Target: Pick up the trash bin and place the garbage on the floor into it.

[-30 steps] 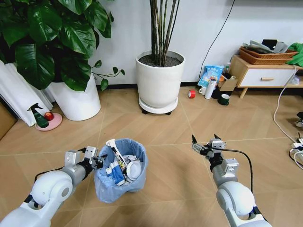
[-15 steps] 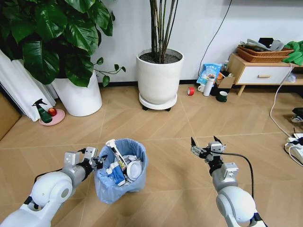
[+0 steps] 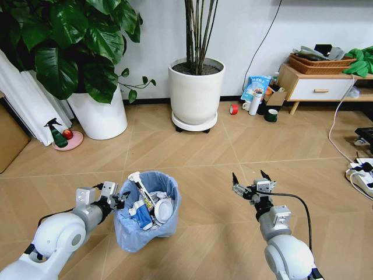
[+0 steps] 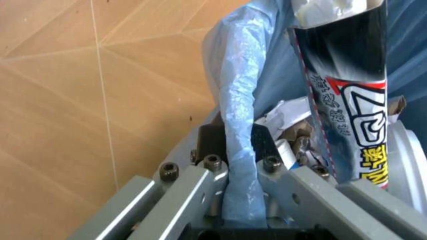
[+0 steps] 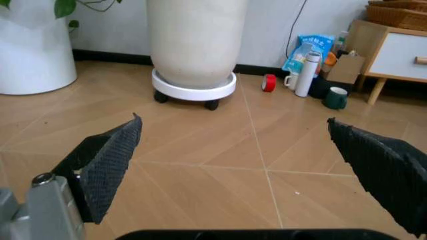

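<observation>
Head view puts the trash bin (image 3: 147, 210) on the floor (image 3: 204, 163) just in front of me, left of centre, with my left gripper (image 3: 118, 200) clenched on its bagged rim. Garbage (image 3: 152, 204) already sits inside it, a tube leaning upright. My right gripper (image 3: 250, 185) hovers released, well apart to the bin's right.

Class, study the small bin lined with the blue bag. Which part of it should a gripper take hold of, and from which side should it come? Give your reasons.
Grip the rim of the trash bin, one finger inside and one outside, coming in from the side. The wall is thin and bag-covered, while the round body looks too wide to span. The left gripper holds it just so on the robot's left, shut over the bag-wrapped edge.
</observation>
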Controlling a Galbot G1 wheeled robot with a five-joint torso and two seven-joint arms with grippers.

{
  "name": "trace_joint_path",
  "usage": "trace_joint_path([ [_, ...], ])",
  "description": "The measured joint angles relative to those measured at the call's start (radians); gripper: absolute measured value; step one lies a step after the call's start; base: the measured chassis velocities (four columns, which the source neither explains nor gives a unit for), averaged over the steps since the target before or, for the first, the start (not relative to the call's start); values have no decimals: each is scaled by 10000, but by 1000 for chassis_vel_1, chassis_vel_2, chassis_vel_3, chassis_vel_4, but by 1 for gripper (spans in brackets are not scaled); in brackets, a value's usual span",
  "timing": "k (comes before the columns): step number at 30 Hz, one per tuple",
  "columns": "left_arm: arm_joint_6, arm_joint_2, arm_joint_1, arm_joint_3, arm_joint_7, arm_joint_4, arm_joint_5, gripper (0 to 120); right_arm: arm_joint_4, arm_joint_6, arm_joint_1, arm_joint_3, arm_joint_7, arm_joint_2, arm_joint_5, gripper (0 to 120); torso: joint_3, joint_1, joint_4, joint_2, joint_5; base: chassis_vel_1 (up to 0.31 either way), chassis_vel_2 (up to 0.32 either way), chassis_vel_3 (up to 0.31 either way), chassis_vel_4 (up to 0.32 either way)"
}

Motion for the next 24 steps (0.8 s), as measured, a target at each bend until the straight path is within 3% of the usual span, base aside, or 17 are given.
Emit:
trace_joint_path([
  [24,-77,-443,-327,63,277,490,195,0,-245,-42,-107,-130,-103,-291,-94,100,0,1,-2,0,0,138,-46,-143,43],
])
